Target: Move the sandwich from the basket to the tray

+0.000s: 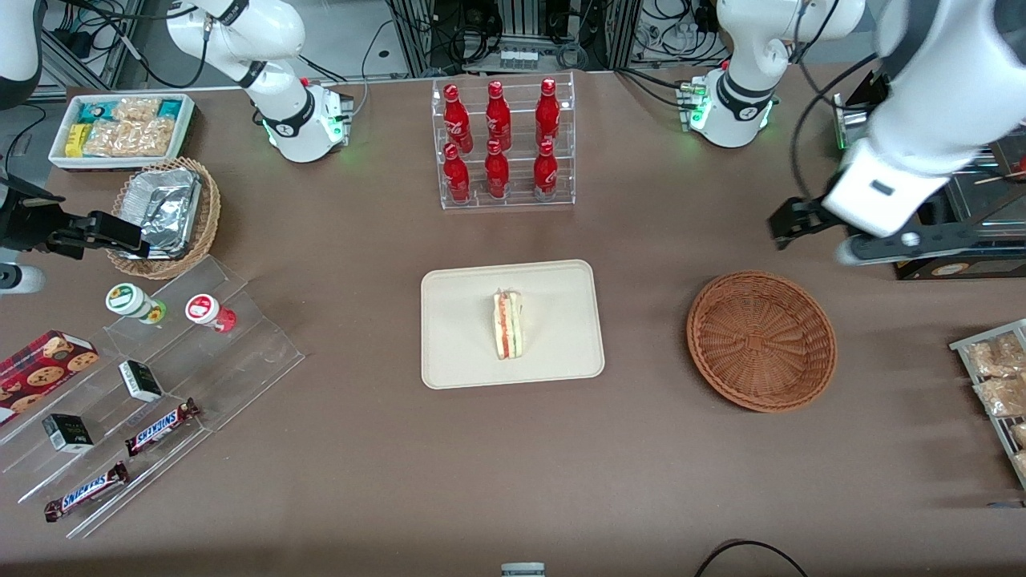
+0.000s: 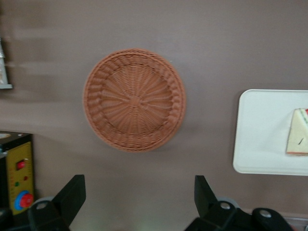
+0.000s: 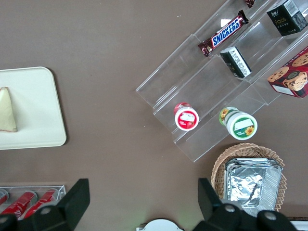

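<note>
The sandwich (image 1: 507, 324) lies on the cream tray (image 1: 457, 353) at the middle of the table, its red and green cut edge showing. The reddish-brown wicker basket (image 1: 761, 340) stands empty beside the tray, toward the working arm's end. My left gripper (image 1: 793, 223) hangs high above the table, farther from the front camera than the basket. It is open and holds nothing. The left wrist view shows the gripper (image 2: 139, 197) with its fingers spread wide, the basket (image 2: 134, 99), the tray (image 2: 260, 139) and the sandwich (image 2: 298, 138). The right wrist view shows the tray (image 3: 38, 115) and sandwich (image 3: 7, 110).
A clear rack of red bottles (image 1: 503, 144) stands farther back than the tray. A tan basket with a foil container (image 1: 164, 212), a white snack bin (image 1: 120, 128) and an acrylic shelf (image 1: 160, 385) lie toward the parked arm's end. A wire rack of snacks (image 1: 998, 385) is near the basket.
</note>
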